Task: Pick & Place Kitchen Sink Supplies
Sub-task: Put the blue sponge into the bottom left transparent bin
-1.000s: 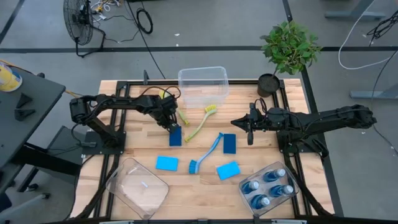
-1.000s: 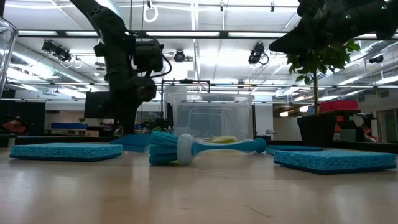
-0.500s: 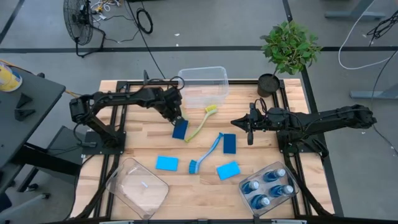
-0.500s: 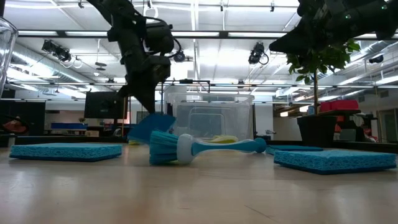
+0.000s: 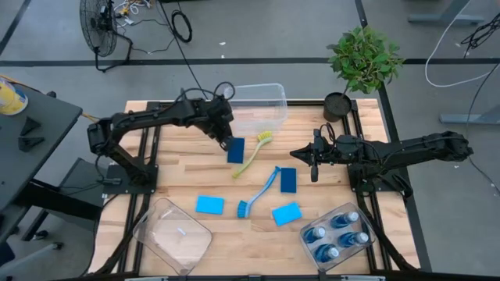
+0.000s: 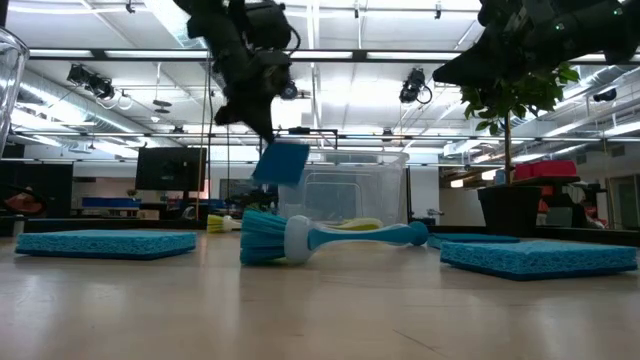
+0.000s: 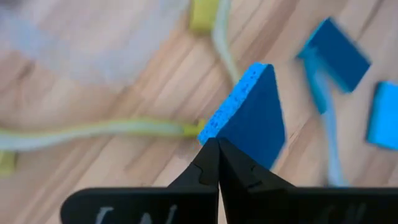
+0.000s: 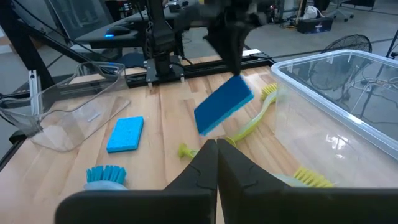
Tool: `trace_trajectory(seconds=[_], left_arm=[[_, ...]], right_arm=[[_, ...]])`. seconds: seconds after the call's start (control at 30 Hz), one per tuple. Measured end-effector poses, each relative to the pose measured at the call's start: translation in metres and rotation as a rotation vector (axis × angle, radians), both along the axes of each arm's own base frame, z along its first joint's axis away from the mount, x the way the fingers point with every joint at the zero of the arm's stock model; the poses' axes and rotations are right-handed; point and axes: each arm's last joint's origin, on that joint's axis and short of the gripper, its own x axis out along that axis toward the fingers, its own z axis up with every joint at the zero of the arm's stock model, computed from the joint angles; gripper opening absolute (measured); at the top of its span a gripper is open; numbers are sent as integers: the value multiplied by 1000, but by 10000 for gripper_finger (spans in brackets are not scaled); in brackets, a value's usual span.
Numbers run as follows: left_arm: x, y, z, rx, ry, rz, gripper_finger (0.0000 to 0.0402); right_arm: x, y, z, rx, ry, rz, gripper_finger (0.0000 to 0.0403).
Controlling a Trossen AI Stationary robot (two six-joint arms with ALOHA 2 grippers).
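sponge point(image 5: 235, 150) lifted, in left pincer point(image 5: 227, 140)

Overhead camera looks straight down on the whole table point(image 5: 180, 176). Low camera sits at tabletop height, facing the room. Wrist cameras look past their own fingers; left is close, somewhat blurred. All share the lifted dark blue sponge point(image 5: 235, 149).

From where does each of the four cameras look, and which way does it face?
High: above, straight down; both arms, left gripper holding a sponge.
Low: table height, level across; blue brush near, the sponge lifted.
Left wrist: looks down past its shut fingers pinching the sponge.
Right wrist: looks across past its shut fingers toward the left arm.
All four show the sponge.
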Motion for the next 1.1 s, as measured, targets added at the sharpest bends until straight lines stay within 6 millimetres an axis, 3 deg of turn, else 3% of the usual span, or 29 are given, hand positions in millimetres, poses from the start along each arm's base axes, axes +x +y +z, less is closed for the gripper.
trace_trajectory(seconds=[0.3, 0.5, 0.8, 1.1], left_arm=[[9, 12, 61, 158, -158, -16, 0], [6, 25, 85, 231, -211, -1, 0], [-1, 41, 89, 239, -229, 15, 0], [11, 11, 90, 173, -270, -157, 0]], right_arm=[[0, 0, 0, 0, 0, 1, 4], [0, 0, 0, 0, -1, 0, 4], [0, 0, 0, -3, 0, 1, 4], [0, 0, 0, -7, 1, 4, 4]])
